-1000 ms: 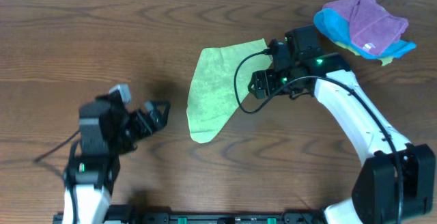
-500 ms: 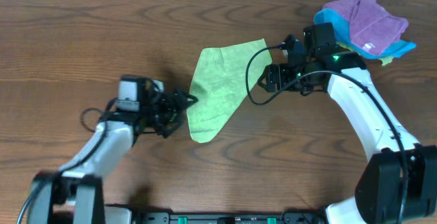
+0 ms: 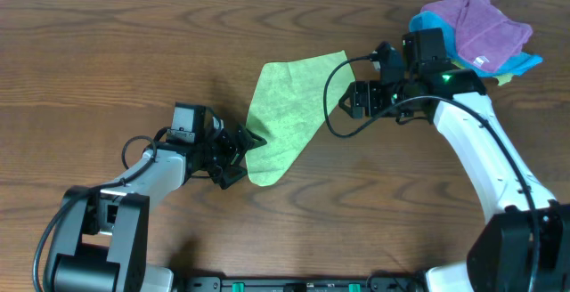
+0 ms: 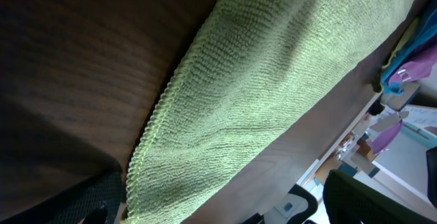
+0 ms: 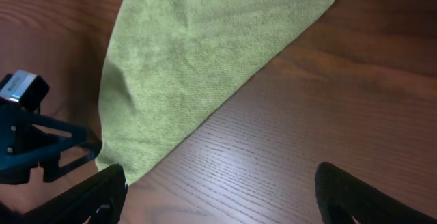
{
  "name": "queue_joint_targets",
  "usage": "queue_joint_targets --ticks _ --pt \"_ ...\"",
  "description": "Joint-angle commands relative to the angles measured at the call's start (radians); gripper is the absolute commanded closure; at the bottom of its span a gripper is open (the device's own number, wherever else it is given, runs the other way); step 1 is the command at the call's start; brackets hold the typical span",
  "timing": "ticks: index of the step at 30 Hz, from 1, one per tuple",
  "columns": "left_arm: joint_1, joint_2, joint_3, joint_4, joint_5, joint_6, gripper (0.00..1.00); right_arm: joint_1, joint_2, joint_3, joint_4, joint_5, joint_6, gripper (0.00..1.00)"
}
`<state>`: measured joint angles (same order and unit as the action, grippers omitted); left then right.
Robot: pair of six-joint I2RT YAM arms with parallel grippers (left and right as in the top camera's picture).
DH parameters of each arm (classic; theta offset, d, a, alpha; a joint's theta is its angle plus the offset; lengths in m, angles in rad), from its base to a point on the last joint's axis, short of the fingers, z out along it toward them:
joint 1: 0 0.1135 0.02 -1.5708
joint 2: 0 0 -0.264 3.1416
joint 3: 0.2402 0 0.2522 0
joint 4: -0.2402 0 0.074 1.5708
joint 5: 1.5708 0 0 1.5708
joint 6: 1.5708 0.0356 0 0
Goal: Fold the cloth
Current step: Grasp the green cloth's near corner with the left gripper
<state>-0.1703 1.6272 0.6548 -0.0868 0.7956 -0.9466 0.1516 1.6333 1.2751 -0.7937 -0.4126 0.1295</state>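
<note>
Straddling the cloth (image 3: 283, 105) edge, left gripper (image 3: 242, 146) spread wide, right gripper (image 3: 349, 101) wide just beside it, purple cloth (image 3: 481, 20) on blue cloth (image 3: 430, 36) behind.

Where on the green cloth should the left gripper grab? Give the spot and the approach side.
Pinch the cloth at its near-left hem, sliding in low from the left. That edge lies flat and uncovered, right in front of the open left gripper.
</note>
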Motion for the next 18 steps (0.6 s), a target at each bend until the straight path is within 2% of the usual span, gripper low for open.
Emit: queue_joint_targets --ticks 1,6,12,13,14,16,17,18 --pt "-0.002 0.028 0.002 -0.014 -0.010 0.000 0.05 -0.009 -0.019 0.021 0.002 -0.014 0.012 0.12" --pt "-0.013 0.037 -0.025 -0.002 -0.018 -0.013 0.05 -0.009 -0.019 0.021 0.005 -0.014 0.012 0.12" --pt "-0.094 0.037 -0.053 0.097 -0.055 -0.088 0.03 -0.009 -0.020 0.021 0.014 -0.015 0.033 0.12" --pt "-0.107 0.037 -0.053 0.104 -0.067 -0.096 0.05 -0.009 -0.019 0.021 0.016 -0.015 0.035 0.12" --pt "-0.117 0.037 -0.053 0.109 -0.077 -0.102 0.11 -0.009 -0.019 0.021 0.016 -0.015 0.035 0.12" --pt "-0.130 0.037 -0.053 0.119 -0.097 -0.102 0.37 -0.009 -0.019 0.021 0.015 -0.015 0.035 0.13" --pt "-0.130 0.037 -0.053 0.120 -0.104 -0.109 0.62 -0.009 -0.019 0.021 0.015 -0.015 0.035 0.13" --pt "-0.130 0.037 -0.053 0.124 -0.109 -0.108 0.70 -0.009 -0.019 0.021 0.015 -0.015 0.035 0.13"
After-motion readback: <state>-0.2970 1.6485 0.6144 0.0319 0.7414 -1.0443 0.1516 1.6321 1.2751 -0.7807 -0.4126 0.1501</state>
